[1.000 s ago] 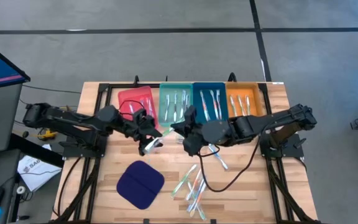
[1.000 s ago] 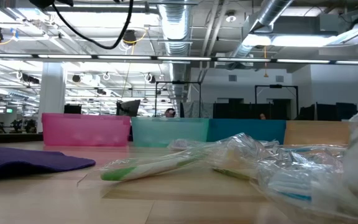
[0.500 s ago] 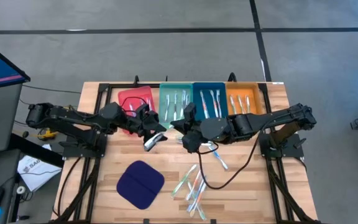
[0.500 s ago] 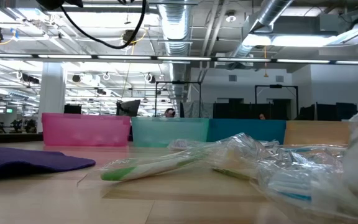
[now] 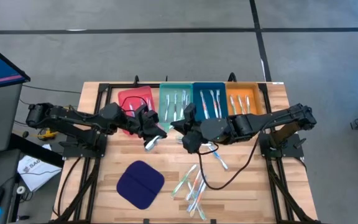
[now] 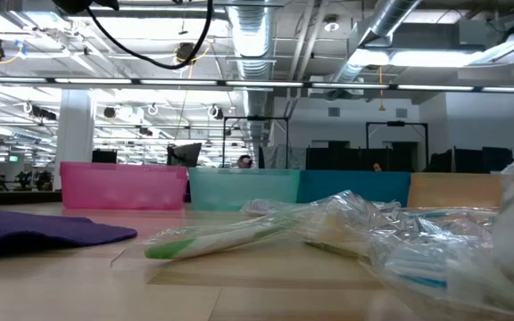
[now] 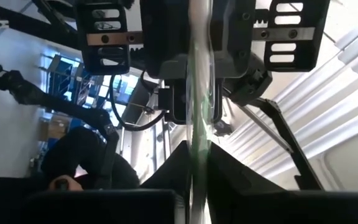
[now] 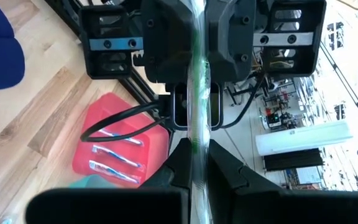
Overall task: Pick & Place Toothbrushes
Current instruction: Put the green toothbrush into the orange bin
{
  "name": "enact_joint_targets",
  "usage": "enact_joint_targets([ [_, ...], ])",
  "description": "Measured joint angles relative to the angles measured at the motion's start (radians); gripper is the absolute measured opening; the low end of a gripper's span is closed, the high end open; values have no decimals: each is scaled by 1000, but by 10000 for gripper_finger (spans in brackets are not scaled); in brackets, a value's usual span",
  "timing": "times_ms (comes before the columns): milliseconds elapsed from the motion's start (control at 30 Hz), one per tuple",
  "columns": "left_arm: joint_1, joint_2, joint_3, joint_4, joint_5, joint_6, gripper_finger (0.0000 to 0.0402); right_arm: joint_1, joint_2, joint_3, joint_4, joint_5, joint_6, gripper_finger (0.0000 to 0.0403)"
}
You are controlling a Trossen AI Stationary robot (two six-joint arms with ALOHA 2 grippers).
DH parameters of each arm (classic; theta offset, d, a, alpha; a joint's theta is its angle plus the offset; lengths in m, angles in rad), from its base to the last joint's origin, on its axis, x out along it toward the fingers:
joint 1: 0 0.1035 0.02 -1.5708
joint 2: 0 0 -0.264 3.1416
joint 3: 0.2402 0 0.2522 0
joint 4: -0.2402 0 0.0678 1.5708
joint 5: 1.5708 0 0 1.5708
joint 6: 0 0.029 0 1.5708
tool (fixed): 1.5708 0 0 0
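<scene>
One toothbrush [image 7: 199, 124] in a clear wrapper, with a green streak, spans the gap between my two grippers above the table's middle. My left gripper [image 5: 153, 129] is shut near the middle of it and my right gripper [image 5: 182, 129] on one end; they face each other. In the left wrist view the right gripper [image 7: 197, 56] shows beyond the toothbrush. Other toothbrushes [image 5: 191, 183] lie loose on the wood near the front. More lie in the red [image 5: 134, 102], teal [image 5: 175, 102], blue [image 5: 209, 102] and orange [image 5: 244, 99] trays. My left gripper pinches the wrapped toothbrush near its middle between its two fingers, coming about level from the table's left, the fingers across its length. The toothbrush is lifted clear of the table and runs straight on to the other gripper. My right gripper pinches one end of the toothbrush between its two fingers, coming from the table's right and slanting a little down, the fingers across its length. The toothbrush [image 8: 197, 93] hangs clear above the wood, stretched between both grippers.
A dark blue pad [image 5: 140, 183] lies at the front left. The four trays stand side by side along the far edge. Wrapped toothbrushes [image 6: 239, 236] fill the foreground of the low view. A cable [image 5: 229, 177] loops over the table's right half.
My left gripper has gone a little toward the right gripper and has shut on the middle of the toothbrush that the right gripper holds up. The right gripper has kept still.
</scene>
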Motion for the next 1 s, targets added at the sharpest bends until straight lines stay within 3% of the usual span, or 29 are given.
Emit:
enact_joint_targets([
  [233,0,0,0,-1,2,34,14,0,0,1,20,0,7,57],
  [400,7,0,0,2,0,58,13,2,0,2,42,10,6,124],
  [733,19,-2,2,10,-9,114,13,34,-4,19,176,138,-68,274],
  [1000,63,-3,0,11,-9,192,13,63,-14,171,130,135,98,305],
])
